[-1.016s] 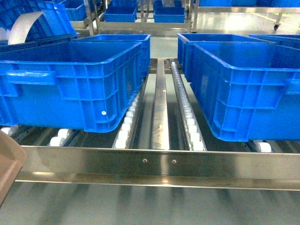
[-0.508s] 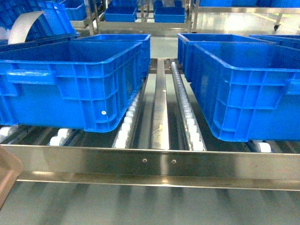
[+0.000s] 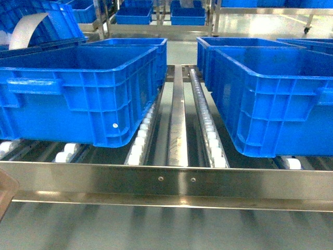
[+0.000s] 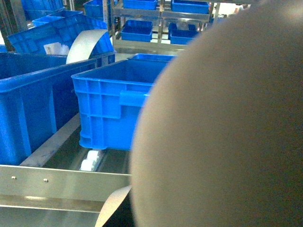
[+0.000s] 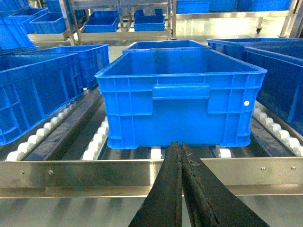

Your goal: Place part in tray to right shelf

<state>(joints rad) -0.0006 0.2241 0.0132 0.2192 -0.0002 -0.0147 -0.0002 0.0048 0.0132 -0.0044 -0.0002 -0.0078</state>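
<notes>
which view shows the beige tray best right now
The left wrist view: the tray fills most of it, a big pale rounded surface, too close and blurred for detail. The head view catches only a brownish corner at the lower left edge. The right wrist view shows none of it, only a blue crate and the shut right end effector.

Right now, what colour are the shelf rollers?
White rollers on the steel right shelf; clearest in the right wrist view.

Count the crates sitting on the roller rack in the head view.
At least 5: front-left crate, one behind it, front-right crate, one behind that, and another partly seen at the right edge. More may be hidden beyond the frame edges.
</notes>
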